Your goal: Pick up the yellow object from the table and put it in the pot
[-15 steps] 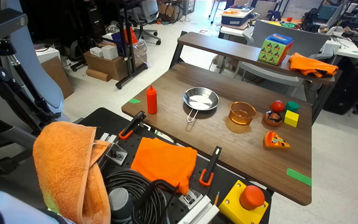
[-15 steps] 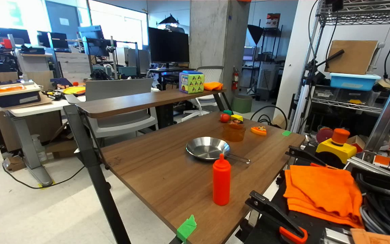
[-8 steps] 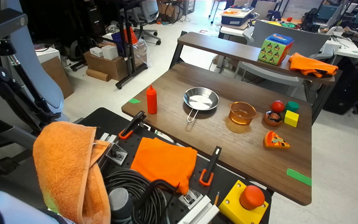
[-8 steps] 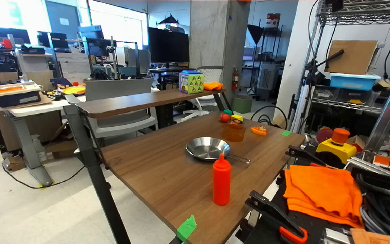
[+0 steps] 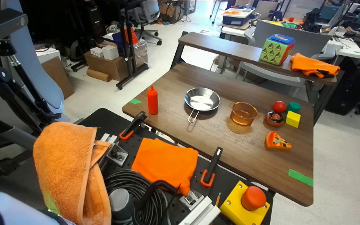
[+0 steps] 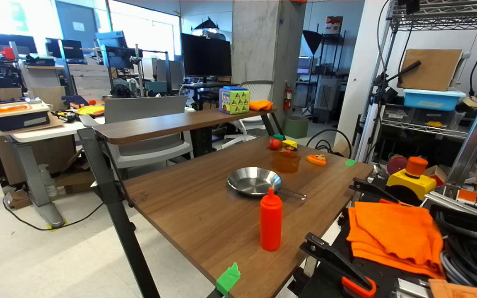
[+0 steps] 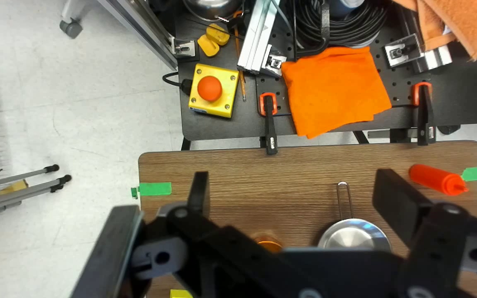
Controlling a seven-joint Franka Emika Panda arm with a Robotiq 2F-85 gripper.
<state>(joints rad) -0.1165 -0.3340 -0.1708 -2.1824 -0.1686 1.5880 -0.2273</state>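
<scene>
Mostly, the hand (image 7: pixel 294 192) hides the amber pot (image 7: pixel 270 245) from the wrist view.

In an exterior view, the yellow block (image 5: pixel 292 119) rests on the wooden table (image 5: pixel 230 143), just beside the brown round piece (image 5: pixel 274 119). The amber pot (image 5: pixel 242 120) stands upright between the brown round piece and the silver pan (image 5: pixel 202 101). The green cylinder (image 5: pixel 293 107) sits behind the yellow block; the pizza wedge (image 5: pixel 277 141) lies in front.

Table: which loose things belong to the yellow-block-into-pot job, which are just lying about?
In the job: yellow block, pot.
Just lying about: pan, bottle, pizza slice, red ball, green cylinder, brown round thing.
</scene>
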